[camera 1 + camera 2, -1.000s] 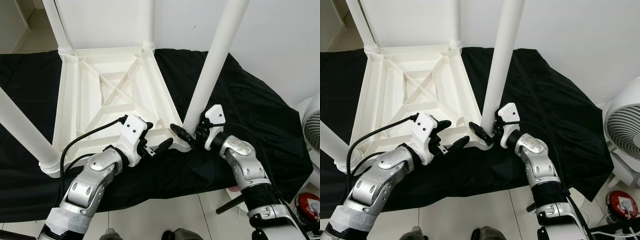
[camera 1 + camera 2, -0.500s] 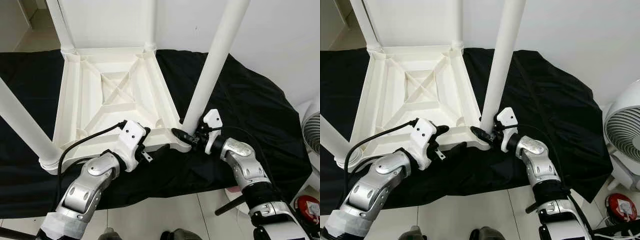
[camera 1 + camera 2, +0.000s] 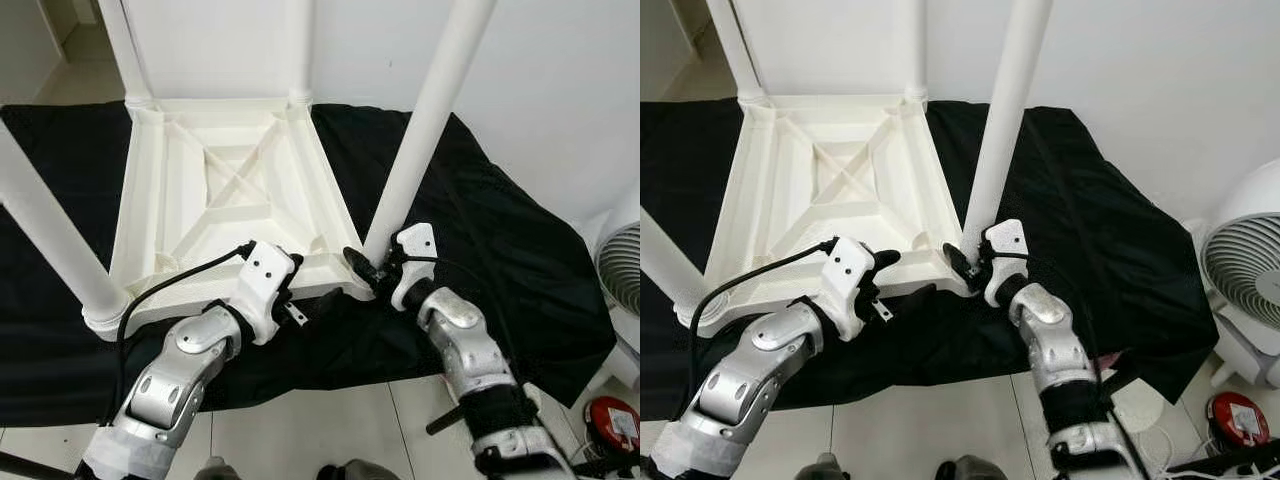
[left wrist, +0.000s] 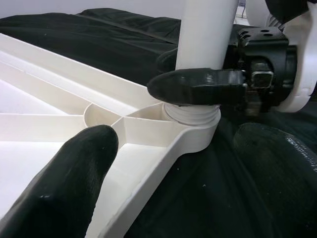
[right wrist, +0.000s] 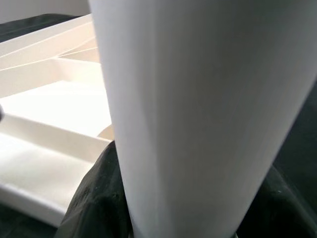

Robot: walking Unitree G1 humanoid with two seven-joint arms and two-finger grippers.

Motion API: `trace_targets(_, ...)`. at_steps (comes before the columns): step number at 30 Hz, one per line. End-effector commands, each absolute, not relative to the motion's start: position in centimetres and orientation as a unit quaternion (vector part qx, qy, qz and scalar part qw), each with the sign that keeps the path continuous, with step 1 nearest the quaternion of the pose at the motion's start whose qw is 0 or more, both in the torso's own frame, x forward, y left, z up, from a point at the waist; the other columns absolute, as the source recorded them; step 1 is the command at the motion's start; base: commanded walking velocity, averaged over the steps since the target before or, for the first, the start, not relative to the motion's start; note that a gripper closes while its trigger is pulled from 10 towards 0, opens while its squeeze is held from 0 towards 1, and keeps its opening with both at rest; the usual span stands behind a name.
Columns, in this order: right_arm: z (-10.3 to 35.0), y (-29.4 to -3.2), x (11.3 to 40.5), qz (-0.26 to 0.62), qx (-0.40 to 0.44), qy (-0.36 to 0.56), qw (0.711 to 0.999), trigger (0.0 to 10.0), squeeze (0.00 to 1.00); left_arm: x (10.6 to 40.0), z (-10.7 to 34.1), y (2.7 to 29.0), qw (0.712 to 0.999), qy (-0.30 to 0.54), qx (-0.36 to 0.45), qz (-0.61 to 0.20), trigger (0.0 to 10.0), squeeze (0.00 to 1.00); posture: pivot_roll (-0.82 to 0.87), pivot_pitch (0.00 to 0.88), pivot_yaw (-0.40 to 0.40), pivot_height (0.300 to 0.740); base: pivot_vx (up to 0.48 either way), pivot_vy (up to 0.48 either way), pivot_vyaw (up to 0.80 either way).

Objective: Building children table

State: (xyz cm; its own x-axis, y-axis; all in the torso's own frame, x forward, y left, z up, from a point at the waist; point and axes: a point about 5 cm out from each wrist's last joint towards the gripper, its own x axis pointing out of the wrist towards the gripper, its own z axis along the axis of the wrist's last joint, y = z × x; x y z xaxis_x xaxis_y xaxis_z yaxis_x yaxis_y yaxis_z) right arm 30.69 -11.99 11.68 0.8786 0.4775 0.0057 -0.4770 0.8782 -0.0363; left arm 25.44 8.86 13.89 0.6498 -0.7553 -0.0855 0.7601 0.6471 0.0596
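Likely a home: tiled floor (image 3: 330, 425), white fan (image 3: 1245, 280)

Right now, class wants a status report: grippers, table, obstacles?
Right gripper shut on leg. Left gripper open at table rim. Fan aside.

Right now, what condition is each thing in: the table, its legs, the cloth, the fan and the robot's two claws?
Table top: upside down on the cloth.
Near-right leg: standing in its corner socket.
Right gripper: shut on the near-right leg.
Left gripper: open, straddling the table's edge.
Black cloth: spread out, wrinkled.
Fan: standing upright.
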Motion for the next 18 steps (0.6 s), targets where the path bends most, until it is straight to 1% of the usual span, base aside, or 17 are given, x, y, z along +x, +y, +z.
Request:
trace_targets(1, 11.0, -11.8, 30.5, 0.216, -0.022, 0.012, 0.976, 10.0, 0.00, 25.2, 13.8, 8.6, 0.903, 0.024, 0.048, -0.425, 10.0, 0.00, 0.08, 0.000, -0.083, 0.740, 0.000, 0.000, 0.00)
trace_targets(4, 11.0, -11.6, 30.6, 0.154, -0.011, 0.017, 0.988, 10.0, 0.00, 25.3, 13.8, 8.5, 0.903, 0.023, 0.047, -0.426, 10.0, 0.00, 0.08, 0.000, -0.086, 0.740, 0.000, 0.000, 0.00)
trace_targets(5, 11.0, -11.6, 30.6, 0.154, -0.011, 0.017, 0.988, 10.0, 0.00, 25.3, 13.8, 8.5, 0.903, 0.023, 0.047, -0.426, 10.0, 0.00, 0.08, 0.000, -0.086, 0.740, 0.000, 0.000, 0.00)
trace_targets(6, 11.1, -11.5, 30.6, 0.134, -0.007, 0.015, 0.991, 10.0, 0.00, 25.3, 13.8, 8.5, 0.904, 0.023, 0.047, -0.425, 10.0, 0.00, 0.08, 0.000, -0.089, 0.740, 0.000, 0.000, 0.00)
trace_targets(9, 11.3, -10.6, 30.5, 0.089, 0.011, 0.013, 0.996, 10.0, 0.00, 25.3, 13.8, 8.4, 0.904, 0.022, 0.045, -0.425, 10.0, 0.00, 0.08, 0.000, -0.089, 0.740, 0.000, 0.000, 0.00)
trace_targets(13, 11.7, -9.2, 30.1, 0.089, 0.021, 0.011, 0.996, 10.0, 0.00, 25.2, 13.8, 8.2, 0.904, 0.022, 0.042, -0.425, 10.0, 0.00, 0.08, 0.000, -0.091, 0.740, 0.000, 0.000, 0.00)
trace_targets(17, 11.8, -9.1, 29.9, 0.092, 0.018, 0.011, 0.996, 10.0, 0.00, 25.1, 13.7, 8.2, 0.904, 0.022, 0.042, -0.425, 10.0, 0.00, 0.08, 0.000, -0.091, 0.740, 0.000, 0.000, 0.00)
trace_targets(18, 11.9, -9.5, 29.9, 0.093, 0.014, 0.005, 0.996, 10.0, 0.00, 25.1, 13.7, 8.3, 0.904, 0.022, 0.042, -0.425, 10.0, 0.00, 0.08, 0.000, -0.092, 0.740, 0.000, 0.000, 0.00)
